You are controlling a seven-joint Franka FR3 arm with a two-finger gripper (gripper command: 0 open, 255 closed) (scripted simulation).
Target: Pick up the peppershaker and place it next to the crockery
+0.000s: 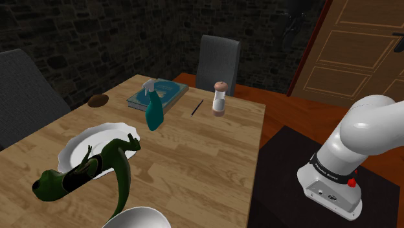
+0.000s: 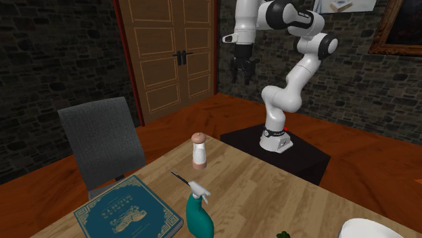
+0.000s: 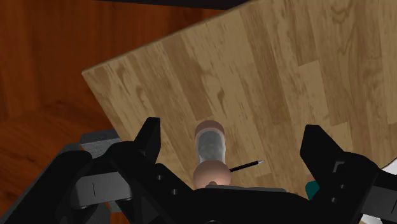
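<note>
Peppershaker (image 1: 219, 99) (image 2: 199, 151) (image 3: 211, 149) stands upright on the wooden table (image 1: 194, 155), long axis vertical, brown cap uppermost, near the edge by the grey chair (image 1: 217, 58). A thin black pen (image 1: 196, 108) lies just beside it. The white plate (image 1: 71, 152) is well apart. The gripper (image 2: 243, 71) (image 3: 232, 133) hangs high above, fingers spread, holding nothing.
</note>
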